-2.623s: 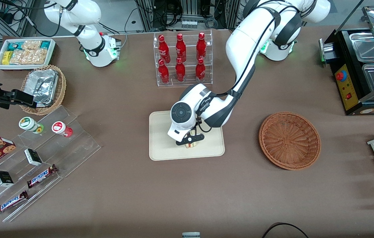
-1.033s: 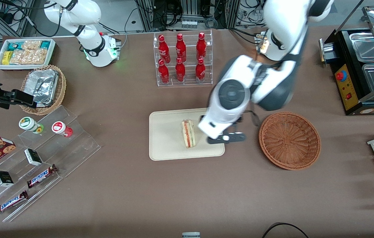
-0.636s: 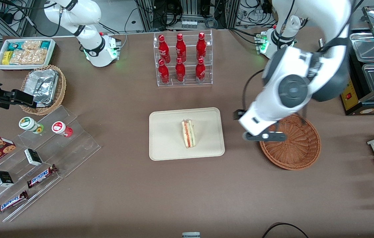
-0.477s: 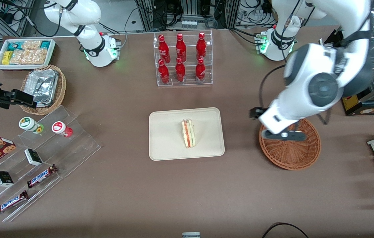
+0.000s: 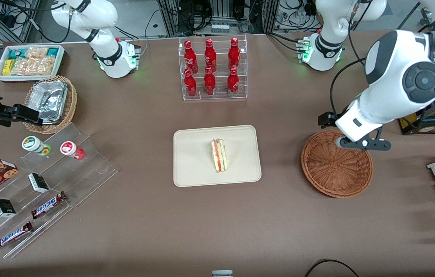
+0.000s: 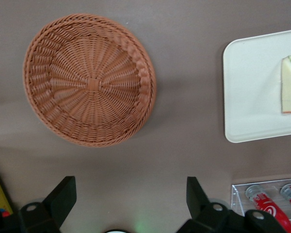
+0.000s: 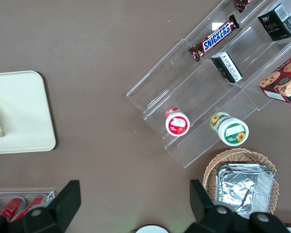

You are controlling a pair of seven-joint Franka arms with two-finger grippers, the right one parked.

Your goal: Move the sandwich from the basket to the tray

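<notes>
With the sandwich (image 5: 219, 155) lying on the tray (image 5: 194, 169) and the basket (image 5: 337, 169) bare, the gripper (image 6: 128, 201), spread wide and grasping nothing above the basket's rim, is best kept high in retreat.

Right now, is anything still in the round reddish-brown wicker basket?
No, the basket is bare inside; the wedge sandwich lies on the cream tray, the open claw above the basket's rim.

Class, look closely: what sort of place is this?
Probably a lab mock-up of a snack shop: racked red bottles, candy bars on clear shelving, a sandwich on a tray. The open tool hangs above the basket.
</notes>
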